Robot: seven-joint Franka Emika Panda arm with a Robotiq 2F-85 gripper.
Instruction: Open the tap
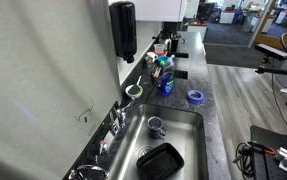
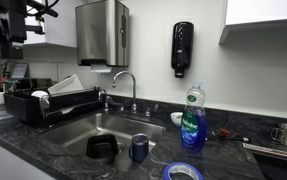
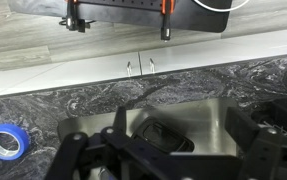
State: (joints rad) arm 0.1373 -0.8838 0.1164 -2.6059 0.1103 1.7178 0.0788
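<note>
The tap [image 2: 126,88] is a small chrome faucet with a curved spout and small metal handles. It stands at the back edge of the steel sink [image 2: 83,135], and in an exterior view [image 1: 116,121] it is by the wall. My gripper [image 2: 13,30] hangs high up, well above and away from the tap. In the wrist view the gripper [image 3: 181,150] looks down into the sink, its fingers spread wide with nothing between them. The tap does not show in the wrist view.
In the sink are a dark blue mug [image 2: 139,148] and a black container [image 2: 103,146]. A blue tape roll [image 2: 183,172] and a dish soap bottle [image 2: 192,120] sit on the counter. A dish rack [image 2: 43,103] stands beside the sink. A black dispenser [image 2: 183,48] hangs on the wall.
</note>
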